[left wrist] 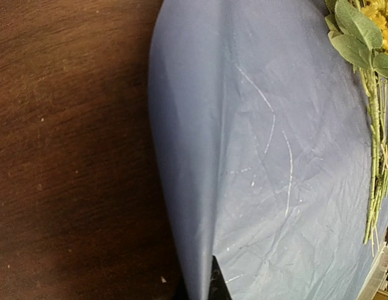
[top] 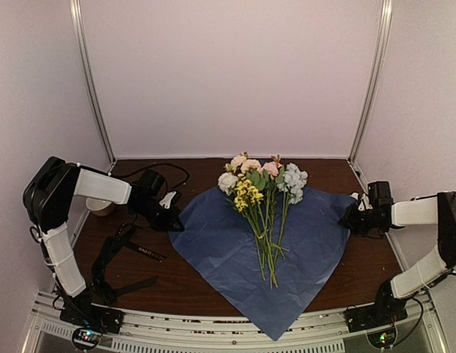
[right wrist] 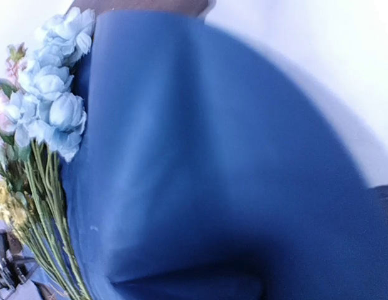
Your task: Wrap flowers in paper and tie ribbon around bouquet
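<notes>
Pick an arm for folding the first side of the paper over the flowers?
Left, probably: the left end effector is shut on the left corner of the paper, with the sheet tented toward the flowers. The right end effector sits at the right corner, grip unclear.

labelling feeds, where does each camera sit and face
top external: above, behind the bases, looking down at the table; both arms, left gripper and right gripper show
left wrist: at the paper's left corner, facing the flowers; one fingertip shows
right wrist: at its right corner, facing the flowers; no finger clear
all share paper and flowers
</notes>
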